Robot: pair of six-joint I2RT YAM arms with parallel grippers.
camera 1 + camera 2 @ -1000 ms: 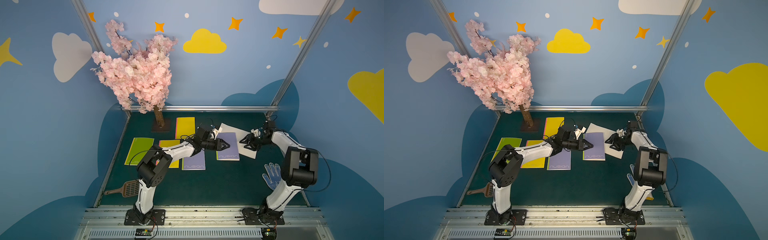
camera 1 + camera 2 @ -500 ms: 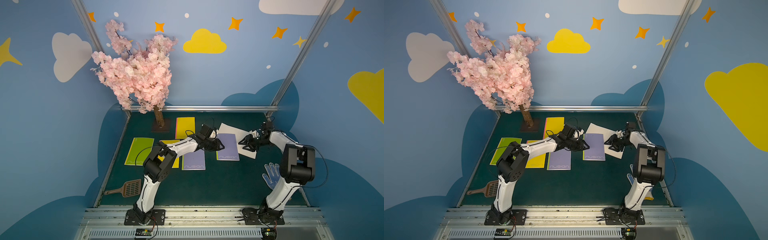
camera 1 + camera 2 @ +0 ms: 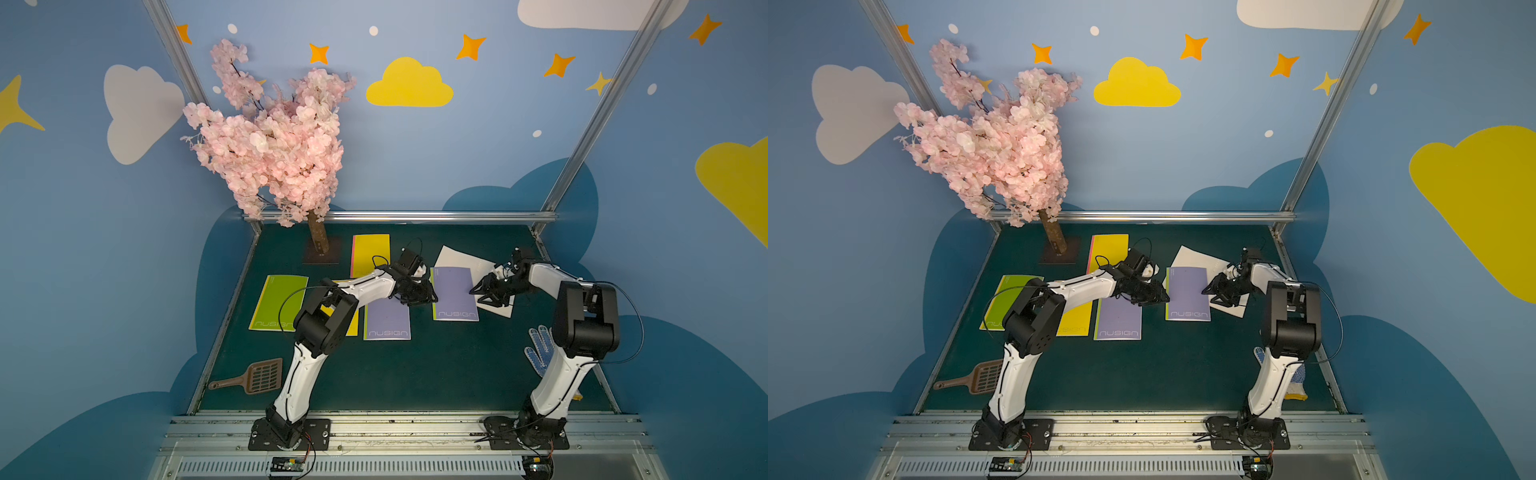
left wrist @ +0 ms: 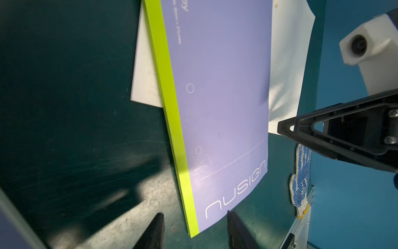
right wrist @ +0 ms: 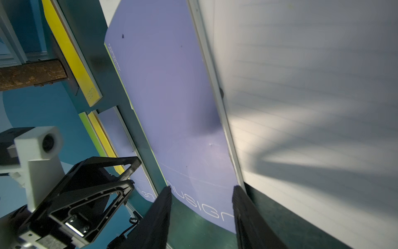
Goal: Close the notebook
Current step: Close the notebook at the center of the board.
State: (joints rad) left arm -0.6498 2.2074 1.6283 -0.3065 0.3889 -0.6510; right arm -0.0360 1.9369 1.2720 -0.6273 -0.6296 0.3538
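In both top views we see the purple notebook (image 3: 454,295) (image 3: 1187,293) lying closed and flat, cover up, at about 2 o'clock from the middle of the green table (image 3: 415,374). It partly covers a white lined sheet (image 3: 457,259) that sticks out toward 1 and 3 o'clock. The left end effector (image 3: 429,297) is at the notebook's 9 o'clock edge and the right end effector (image 3: 476,296) at its 3 o'clock edge, over the sheet. A second purple notebook (image 3: 387,322) lies at the first one's 8 o'clock, and a dotted glove (image 3: 540,353) toward its 5 o'clock. From the left wrist, we find that arm's end effector (image 4: 193,215) released: its fingertips (image 4: 158,222) stand apart on either side of the corner by the notebook's lime-green spine, clamping nothing. From the right wrist, the right end effector (image 5: 201,189) is also released, its fingertips (image 5: 165,200) spread across the cover's printed end without pinching it, with the lined sheet (image 5: 312,107) just beside.
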